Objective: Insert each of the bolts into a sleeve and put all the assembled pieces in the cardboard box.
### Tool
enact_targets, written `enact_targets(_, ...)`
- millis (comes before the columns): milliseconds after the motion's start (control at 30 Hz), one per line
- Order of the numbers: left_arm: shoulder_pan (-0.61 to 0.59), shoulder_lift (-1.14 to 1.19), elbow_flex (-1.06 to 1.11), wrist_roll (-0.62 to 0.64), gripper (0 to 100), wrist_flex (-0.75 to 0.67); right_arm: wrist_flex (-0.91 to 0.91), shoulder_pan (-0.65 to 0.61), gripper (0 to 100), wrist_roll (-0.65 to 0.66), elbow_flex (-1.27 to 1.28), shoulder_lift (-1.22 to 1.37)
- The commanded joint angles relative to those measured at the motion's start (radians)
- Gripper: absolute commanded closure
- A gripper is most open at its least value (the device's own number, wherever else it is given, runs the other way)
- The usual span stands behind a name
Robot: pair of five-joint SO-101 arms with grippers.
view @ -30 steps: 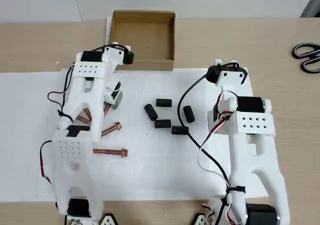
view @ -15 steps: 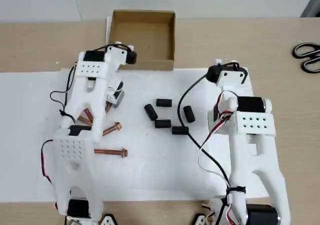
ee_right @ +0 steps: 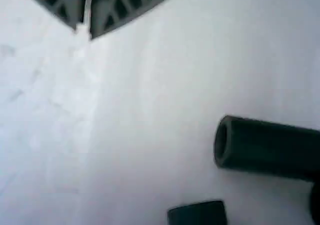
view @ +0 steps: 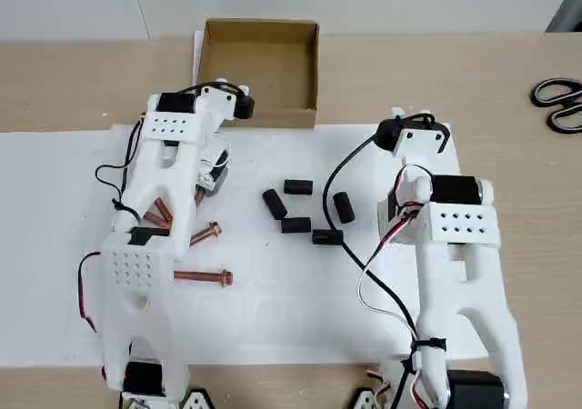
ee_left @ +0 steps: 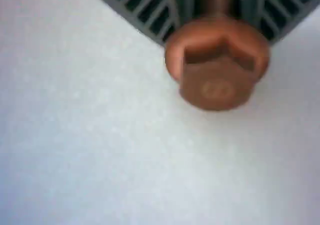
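My left gripper is shut on a copper bolt, whose hex head hangs close over the white sheet in the left wrist view. Four more copper bolts lie beside the left arm. Several black sleeves lie scattered mid-sheet, between the two arms. My right gripper is shut and holds nothing, just above the sheet, with a black sleeve lying a short way off. The cardboard box stands open at the far edge of the sheet, behind the left gripper.
Scissors lie on the bare wooden table at the far right. A black cable from the right arm trails across the sheet past the sleeves. The near middle of the sheet has free room.
The left arm has shifted a little to the right and toward the box with the bolt in its gripper. The right arm has not moved.
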Motion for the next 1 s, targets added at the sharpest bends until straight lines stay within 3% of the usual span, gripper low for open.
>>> enact_targets(0, 0.005, 0.023, -0.09, -0.006, 99, 0.074, 0.008, 0.01, 99.5, 0.011, -0.041, -0.004)
enact_targets(233, 0.028, -0.083, -0.223, 0.023, 100, 0.097, 0.008, 0.005, 99.5, 0.011, -0.043, -0.013)
enact_targets(667, 0.044, -0.643, 0.162, 0.115, 100, 0.095, 0.127, -0.001, 99.5, 0.054, -0.155, -0.002)
enact_targets(967, -0.029, -0.812, 0.323, 0.149, 100, 0.095, 0.171, -0.191, 99.5, 0.138, -0.318, 0.16)
